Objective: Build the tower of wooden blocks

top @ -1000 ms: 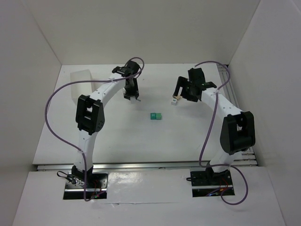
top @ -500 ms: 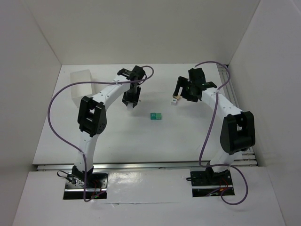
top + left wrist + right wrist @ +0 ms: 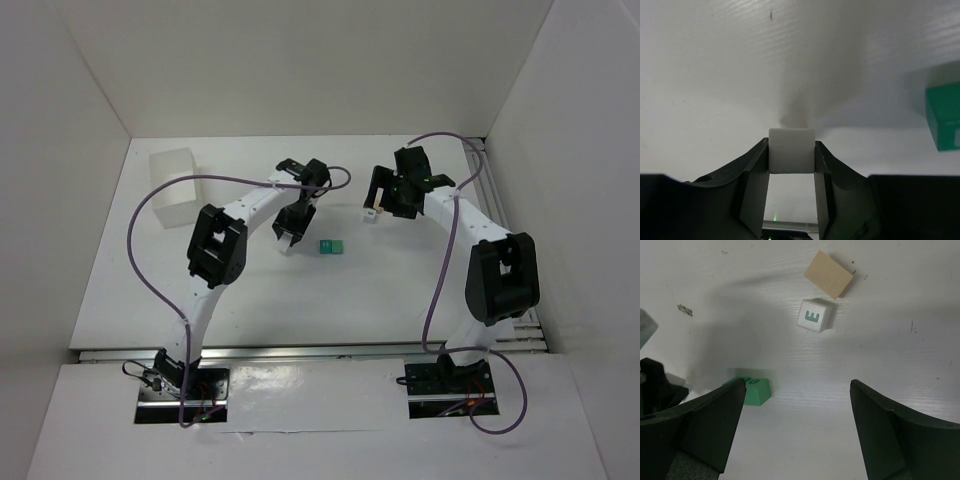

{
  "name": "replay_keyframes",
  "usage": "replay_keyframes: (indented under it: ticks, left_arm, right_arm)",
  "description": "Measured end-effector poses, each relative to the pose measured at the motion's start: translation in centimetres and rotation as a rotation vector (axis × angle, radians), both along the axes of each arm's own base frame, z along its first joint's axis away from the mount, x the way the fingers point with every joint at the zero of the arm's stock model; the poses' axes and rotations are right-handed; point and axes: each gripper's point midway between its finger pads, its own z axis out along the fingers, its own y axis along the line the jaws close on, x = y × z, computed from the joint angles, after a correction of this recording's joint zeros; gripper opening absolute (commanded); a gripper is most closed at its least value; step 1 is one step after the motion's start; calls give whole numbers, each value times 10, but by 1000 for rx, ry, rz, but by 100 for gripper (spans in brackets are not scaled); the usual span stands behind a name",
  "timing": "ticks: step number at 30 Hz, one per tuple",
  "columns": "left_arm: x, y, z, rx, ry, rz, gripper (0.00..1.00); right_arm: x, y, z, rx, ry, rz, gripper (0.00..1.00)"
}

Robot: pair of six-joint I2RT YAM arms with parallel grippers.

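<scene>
My left gripper (image 3: 288, 240) is shut on a plain white cube (image 3: 792, 150) and holds it low over the table, just left of the teal-green cube (image 3: 332, 246). That cube shows at the right edge of the left wrist view (image 3: 943, 117) and, mostly hidden, behind a green cube marked G in the right wrist view (image 3: 754, 390). My right gripper (image 3: 797, 390) is open and empty above the table. Beyond it lie a white cube with a teal E (image 3: 814, 315) and a tan block (image 3: 828, 274), touching at a corner. No red cross shows on either white cube.
A translucent white tray (image 3: 178, 185) stands at the back left. White walls close in the table on three sides. A rail runs along the right edge (image 3: 500, 200).
My left arm has swung right and toward the near side with the white cube, ending next to the teal-green cube. The right arm has barely moved.
</scene>
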Motion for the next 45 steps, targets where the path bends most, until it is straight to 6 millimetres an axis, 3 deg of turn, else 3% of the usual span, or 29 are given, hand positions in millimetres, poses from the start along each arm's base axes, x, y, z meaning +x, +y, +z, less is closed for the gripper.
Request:
replay_keyframes:
  ticks: [3,7,8,9,13,16,21,27,30,33,36,40,43,45]
  left_arm:
    - [3,-1,-17,23,25,-2,0]
    - [6,-2,-16,21,21,-1,1]
    - [8,-3,-14,17,16,-1,7]
    - [9,-4,-13,15,12,-1,23]
    - [12,-6,-14,12,8,-2,62]
    - [13,-6,-17,15,14,-3,78]
    - [19,-11,-13,0,-10,-6,90]
    - [24,-14,-5,-18,-36,-2,97]
    - [26,-14,14,-54,-68,9,99]
    - [28,-10,54,-144,-139,43,99]
    - [32,18,110,-266,-249,144,99]
    - [43,98,175,-404,-435,371,99]
    - [38,160,193,-445,-530,553,99]
    - [29,183,193,-463,-549,636,99]
  right_arm:
    - [0,0,0,-1,-1,1,92]
    - [0,1,0,-2,-1,2,92]
    - [0,1,0,-2,-1,3,92]
    - [0,1,0,-2,-1,3,92]
    - [0,2,-1,-3,1,3,93]
    - [0,2,-2,-4,5,3,94]
    - [-1,1,-3,-5,7,3,94]
    - [-2,2,-4,-8,12,6,95]
    - [-5,8,-4,-15,13,24,95]
    - [-10,21,-4,-29,6,75,95]
    - [-18,47,1,-41,-11,160,95]
    - [-25,102,14,-41,-58,319,97]
    - [-28,150,17,-57,-90,445,100]
    - [-29,184,13,-75,-106,528,100]
